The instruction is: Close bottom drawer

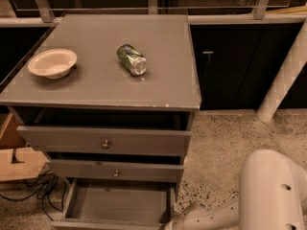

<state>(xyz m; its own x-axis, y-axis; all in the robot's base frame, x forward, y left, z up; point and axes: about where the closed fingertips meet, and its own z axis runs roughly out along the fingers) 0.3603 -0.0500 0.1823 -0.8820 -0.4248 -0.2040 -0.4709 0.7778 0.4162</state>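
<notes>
The bottom drawer [120, 204] is still pulled wide open, so nothing looks done yet. The gripper [176, 222] sits low, just beside the drawer's front corner. Whether it is spread or pressed together cannot be told.

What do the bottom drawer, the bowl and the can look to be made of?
Bottom drawer: grey-painted wood, apparently; matt flat boards, pulled open. Bowl: pale, matt, probably paper or plastic. Can: metal, shiny end, green printed side, lying down. End effector: pale plastic-looking shell, by the drawer's front right corner.
</notes>
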